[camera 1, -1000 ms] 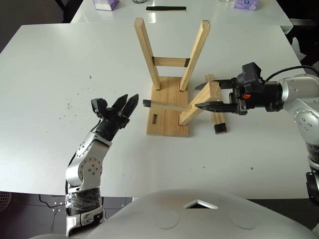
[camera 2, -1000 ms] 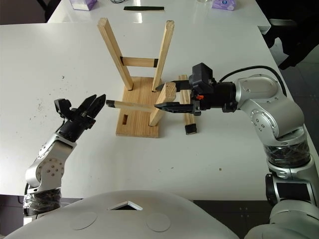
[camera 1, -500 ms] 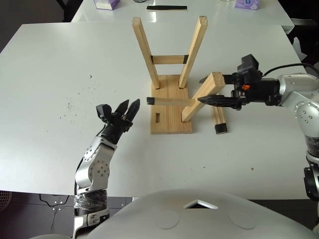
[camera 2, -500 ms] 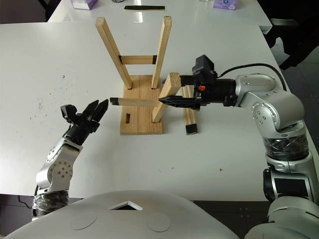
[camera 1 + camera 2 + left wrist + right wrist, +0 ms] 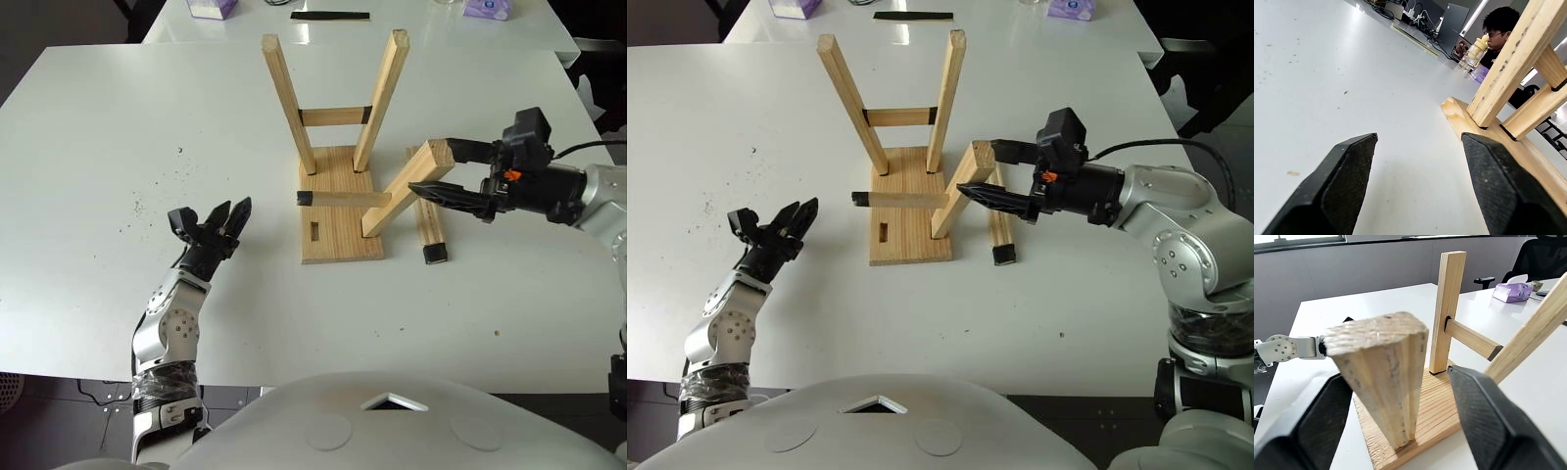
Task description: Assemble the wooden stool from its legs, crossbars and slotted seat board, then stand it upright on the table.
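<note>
The stool sits half-built and inverted on the table. At its 8 o'clock the left gripper hovers spread wide, empty. On the seat board, two braced legs stand at 12 o'clock. A third leg leans at 3 o'clock, seated in its slot, between the right gripper's wide-apart fingers. A fourth leg lies loose just beyond; it needs seating before the stool is flipped upright.

Part of loose leg hides behind leaning leg
</note>
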Robot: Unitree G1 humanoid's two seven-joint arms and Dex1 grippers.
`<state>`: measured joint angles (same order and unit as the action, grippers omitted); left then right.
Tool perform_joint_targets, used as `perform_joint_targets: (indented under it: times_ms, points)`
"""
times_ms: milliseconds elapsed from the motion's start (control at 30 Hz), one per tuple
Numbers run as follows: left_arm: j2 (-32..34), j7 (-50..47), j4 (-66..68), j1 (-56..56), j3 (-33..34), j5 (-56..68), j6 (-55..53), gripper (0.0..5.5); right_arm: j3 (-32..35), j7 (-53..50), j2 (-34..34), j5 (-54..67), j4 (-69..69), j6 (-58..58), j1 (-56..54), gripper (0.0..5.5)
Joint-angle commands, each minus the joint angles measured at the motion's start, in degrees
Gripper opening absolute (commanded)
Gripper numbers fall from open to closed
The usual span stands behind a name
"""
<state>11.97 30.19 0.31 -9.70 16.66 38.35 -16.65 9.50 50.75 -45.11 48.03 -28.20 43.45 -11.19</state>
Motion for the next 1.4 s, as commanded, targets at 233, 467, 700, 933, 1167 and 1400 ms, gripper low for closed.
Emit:
perform_joint_targets:
  times_ms: [233,467,700,933,1167,1400]
  points:
    - [3.17,-2.05,3.2,3.15,6.49,1.96,-1.48,3.2,16.45,-11.46,2.35,19.47,0.8,3.1,-1.26,3.4]
    - [4.24,-12.73,3.78,4.41,13.73,-1.95,2.52,3.2,7.79,-31.3,11.33,2.57,-0.17,-4.97,2.12,3.4]
    - [2.58,-30.73,-1.87,9.28,13.95,-18.27,12.88,3.2,-10.48,-54.2,28.52,-32.9,18.53,-24.14,-2.26,3.4]
    - [1.37,-38.13,-6.57,16.6,8.62,-25.32,13.21,3.2,-10.87,-63.6,37.06,-44.14,31.55,-34.08,-10.5,3.4]
    - [-2.11,-36.88,2.01,24.04,-0.1,-30.42,18.56,3.2,-6.0,-63.54,35.97,-46.37,44.59,-41.3,-9.97,3.4]
    - [-3.59,-38.23,7.24,26.81,-0.89,-32.53,24.01,3.2,-7.56,-64.66,38.81,-50.17,51.26,-46.41,-14.17,3.4]
